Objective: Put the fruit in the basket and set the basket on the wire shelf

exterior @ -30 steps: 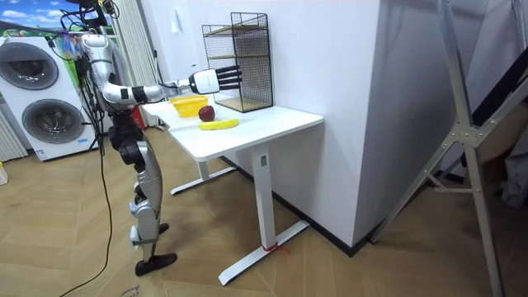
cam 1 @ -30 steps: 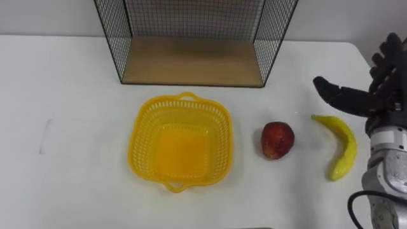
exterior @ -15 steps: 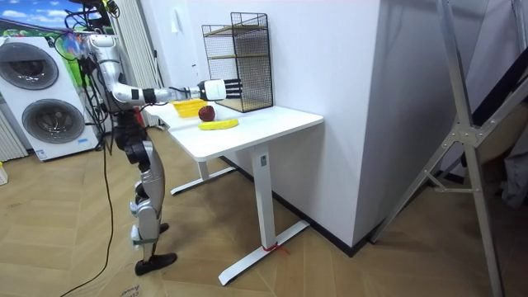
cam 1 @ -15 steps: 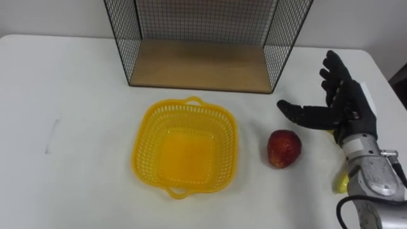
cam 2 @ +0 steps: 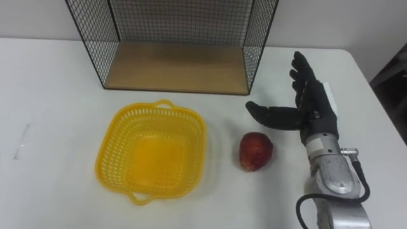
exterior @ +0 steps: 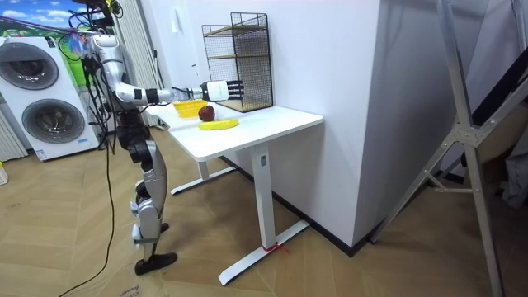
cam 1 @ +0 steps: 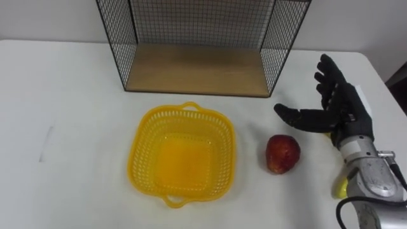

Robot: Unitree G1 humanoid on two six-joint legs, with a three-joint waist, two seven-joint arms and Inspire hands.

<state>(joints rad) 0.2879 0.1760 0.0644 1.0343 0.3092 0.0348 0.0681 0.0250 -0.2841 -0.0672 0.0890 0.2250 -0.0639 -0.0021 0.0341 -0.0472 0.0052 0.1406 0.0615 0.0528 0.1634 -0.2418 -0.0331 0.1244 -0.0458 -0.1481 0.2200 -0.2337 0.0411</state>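
A yellow plastic basket lies empty in the middle of the white table. A red apple rests to its right. My right hand is open, fingers spread, hovering just above and to the right of the apple without touching it. The yellow banana lies under my right forearm, mostly hidden; in the room view the banana shows whole beside the apple. The black wire shelf with a wooden floor stands behind the basket.
The table's right edge is close to my right arm. In the room view I stand at the table's long side, with washing machines behind me and a white wall behind the shelf.
My right hand has come in leftward from behind and right of the banana to just beside the apple and now covers most of the banana. The camera has shifted slightly. Basket and apple have not moved.
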